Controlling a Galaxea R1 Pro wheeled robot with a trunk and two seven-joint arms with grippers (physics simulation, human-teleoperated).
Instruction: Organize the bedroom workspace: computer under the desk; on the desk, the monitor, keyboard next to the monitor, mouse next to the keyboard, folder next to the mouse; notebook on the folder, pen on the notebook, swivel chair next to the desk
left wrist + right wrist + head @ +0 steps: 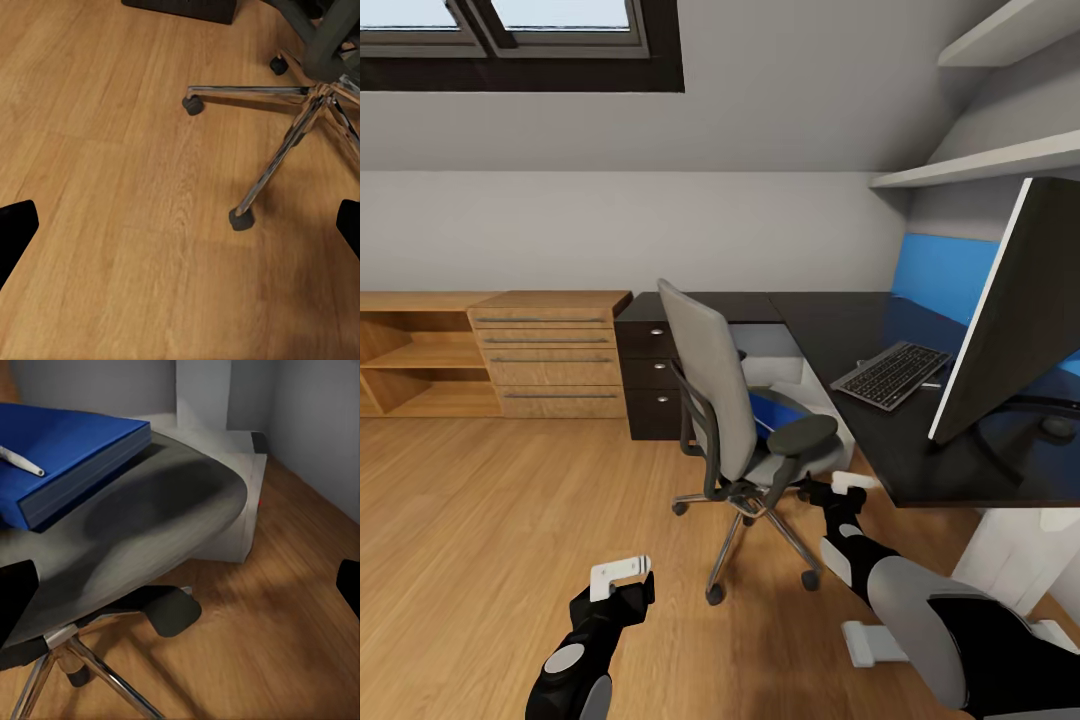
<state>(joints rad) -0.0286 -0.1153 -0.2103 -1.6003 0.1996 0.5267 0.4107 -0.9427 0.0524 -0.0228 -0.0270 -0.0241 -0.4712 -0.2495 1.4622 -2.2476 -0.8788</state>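
Wood-grain plank floor [112, 187], satin finish with soft reflections. Swivel chair [710, 390]: grey matt cloth on back and seat, matt black armrests, polished chrome five-star base [300, 127] on black castors. Desk [860, 340]: glossy black top, mirroring the monitor [1020, 320], whose front is matt black with a silver-white edge. Keyboard [892, 374]: dark keys in a thin silver frame. Folder [67, 450]: smooth bright blue cover. Cabinet [550, 350]: light matt wood.

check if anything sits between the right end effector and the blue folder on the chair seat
Nothing visible blocks it. The right end effector sits beside the swivel chair, by its near armrest. In the right wrist view the folder lies ahead on the seat, with open seat before it and a pen on top.
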